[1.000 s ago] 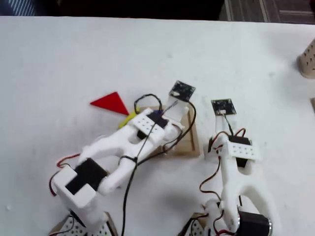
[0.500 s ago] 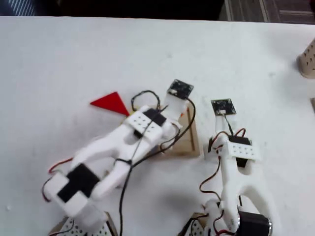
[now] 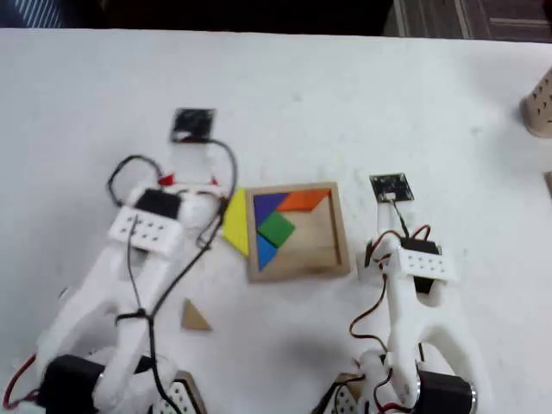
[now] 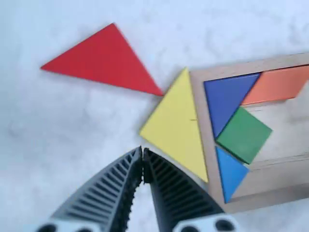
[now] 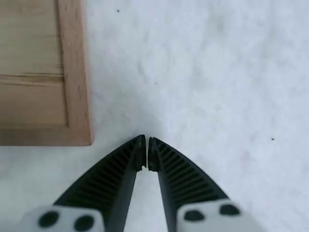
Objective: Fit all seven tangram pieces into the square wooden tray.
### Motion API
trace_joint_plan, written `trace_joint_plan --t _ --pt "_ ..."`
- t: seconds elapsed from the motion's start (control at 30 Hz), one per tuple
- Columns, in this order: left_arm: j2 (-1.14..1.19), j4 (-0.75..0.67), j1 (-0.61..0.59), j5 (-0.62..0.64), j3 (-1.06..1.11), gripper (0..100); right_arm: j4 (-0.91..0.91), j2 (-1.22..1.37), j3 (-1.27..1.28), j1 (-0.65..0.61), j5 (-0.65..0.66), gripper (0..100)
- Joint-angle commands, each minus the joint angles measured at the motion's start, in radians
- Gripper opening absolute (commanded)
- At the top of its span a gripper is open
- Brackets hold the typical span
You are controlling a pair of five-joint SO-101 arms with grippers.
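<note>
The square wooden tray [image 3: 341, 233] [image 4: 198, 92] [image 5: 72, 72] holds a dark blue triangle [image 4: 227, 101], an orange parallelogram [image 3: 304, 199] [image 4: 280, 84], a green square [image 3: 277, 228] [image 4: 244, 134] and a small blue triangle [image 4: 231, 169]. A yellow triangle [image 3: 237, 222] [image 4: 178, 128] lies outside, against the tray's left rim. Beside it lies a red triangle [image 4: 101, 60], mostly hidden under the left arm [image 3: 147, 228] in the high view. My left gripper [image 4: 143, 154] is shut and empty, just off the yellow triangle's corner. My right gripper [image 5: 146, 141] is shut and empty beside the tray's near right corner.
A small tan triangle [image 3: 195, 316] lies on the white table in front of the tray, near the left arm. The right arm [image 3: 420, 263] stands right of the tray. A wooden object [image 3: 539, 108] sits at the far right edge.
The left arm has swung left off the tray, uncovering the tray's pieces, the yellow triangle and the tan triangle. It now covers most of the red triangle. The right arm has not moved.
</note>
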Motion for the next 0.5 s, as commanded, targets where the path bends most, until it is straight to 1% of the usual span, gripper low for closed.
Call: trace_joint_plan --t 0.0,0.1,0.17,0.2,0.23,0.3,0.37,0.4,0.47 --pt "-0.073 0.011 -0.111 -0.089 0.061 2 0.002 -0.039 -0.005 -0.001 0.011 1.8" --pt "-0.073 0.026 -0.163 -0.161 0.103 2 0.002 -0.039 -0.005 -0.001 0.011 1.8" --pt "-0.073 0.074 -0.170 -0.204 0.130 2 0.002 -0.039 -0.005 -0.001 0.011 1.8" --pt "-0.073 0.106 -0.160 -0.252 0.147 2 0.002 -0.039 -0.005 -0.001 0.011 1.8" --pt "-0.073 0.137 -0.139 -0.324 0.166 2 0.004 -0.039 -0.005 -0.001 0.028 1.8" --pt "-0.081 0.181 -0.091 -0.526 0.210 2 0.007 -0.039 -0.005 -0.001 0.063 1.8" --pt "-0.081 0.210 -0.048 -0.723 0.236 2 0.007 -0.039 -0.005 -0.001 0.063 1.8" --pt "-0.081 0.222 -0.027 -0.779 0.241 2 0.007 -0.039 -0.005 -0.001 0.064 1.8" --pt "-0.081 0.252 0.008 -0.802 0.241 2 0.007 -0.039 -0.005 -0.008 0.064 1.8"
